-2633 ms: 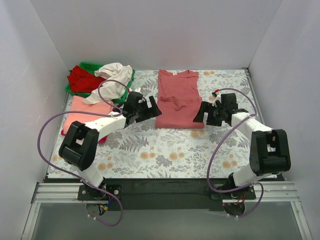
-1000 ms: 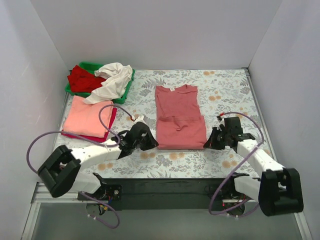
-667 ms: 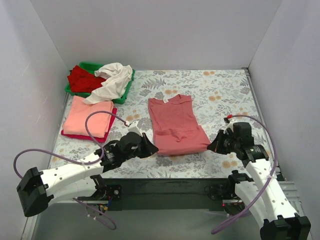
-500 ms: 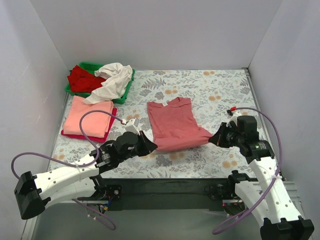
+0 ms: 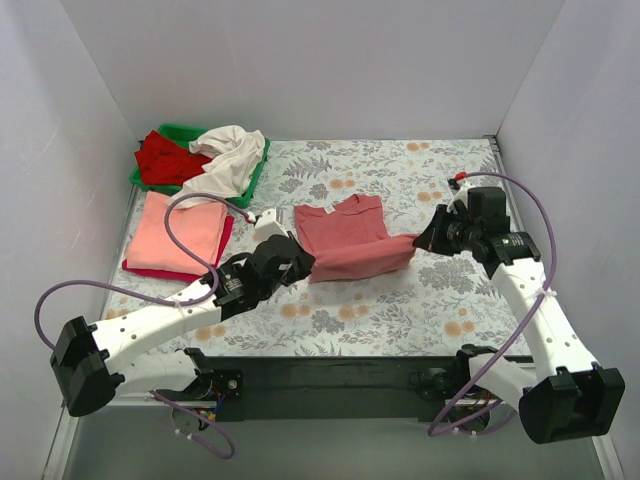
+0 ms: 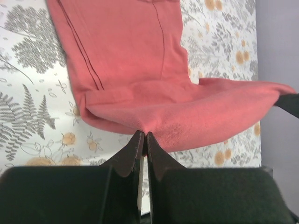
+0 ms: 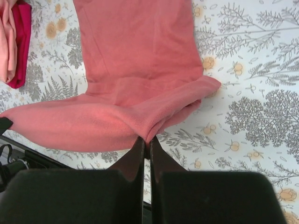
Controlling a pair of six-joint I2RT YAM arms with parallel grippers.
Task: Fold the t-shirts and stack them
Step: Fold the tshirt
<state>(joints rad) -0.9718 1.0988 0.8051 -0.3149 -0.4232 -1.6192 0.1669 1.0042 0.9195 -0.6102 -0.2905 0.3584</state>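
Desk (image 5: 440,300) with a fern and flower print carries everything, and my two arms reach over it from the near edge. Mid-desk is the rose shirt (image 5: 345,235): its neck end lies flat toward the far side, while its near edge is lifted off the print and hangs in a shallow sag between my hands. At far left the salmon shirt (image 5: 180,230) lies folded flat on a crimson shirt (image 5: 226,232), whose edge shows along the right and near sides. Behind that stack sits the green bin (image 5: 247,185), with a red shirt (image 5: 165,158) crumpled inside and a cream shirt (image 5: 225,160) draped over its near right rim onto the desk. My left hand (image 6: 143,137) has its fingers pinched tight on the lifted edge's left corner. My right hand (image 7: 145,140) is clamped the same way on the right corner, well apart from the left.
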